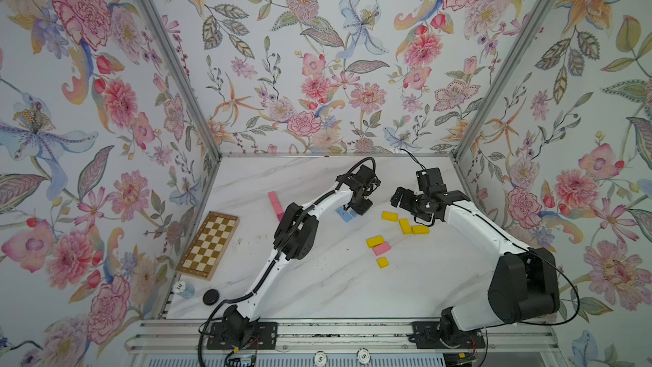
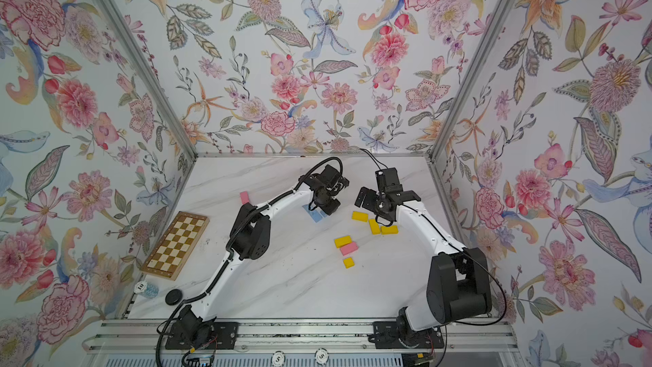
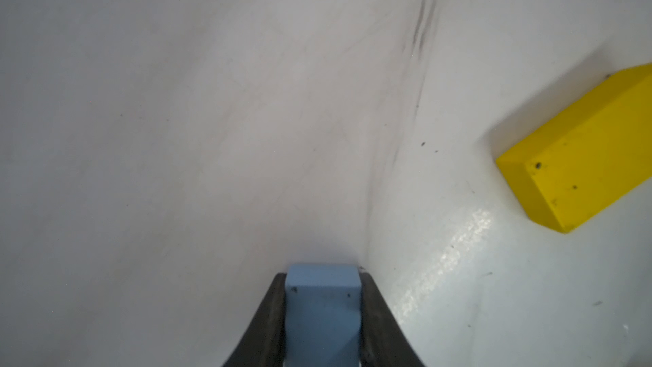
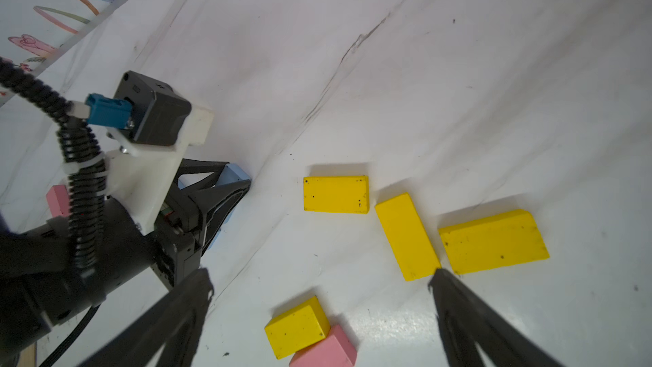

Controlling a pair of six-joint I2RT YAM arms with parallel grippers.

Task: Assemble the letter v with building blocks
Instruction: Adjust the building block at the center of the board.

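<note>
Now left gripper (image 3: 323, 277) clamped on light blue block (image 3: 323, 315), low over table (image 3: 211, 100); right gripper (image 4: 319, 277) wide open, empty, fingertip near yellow blocks (image 4: 407, 236); risks: nudging them, light blue block pivoting in grip

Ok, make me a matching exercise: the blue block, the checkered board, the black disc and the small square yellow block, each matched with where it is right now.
Things:
1. blue block
2. checkered board
3. black disc
4. square yellow block

Places:
A. flat along the left wall
B. clamped between the left arm's jaws
C. just past the pink block, toward the arm bases
D. close to the left arm's base

Pairs: 1-B, 2-A, 3-D, 4-C
</note>
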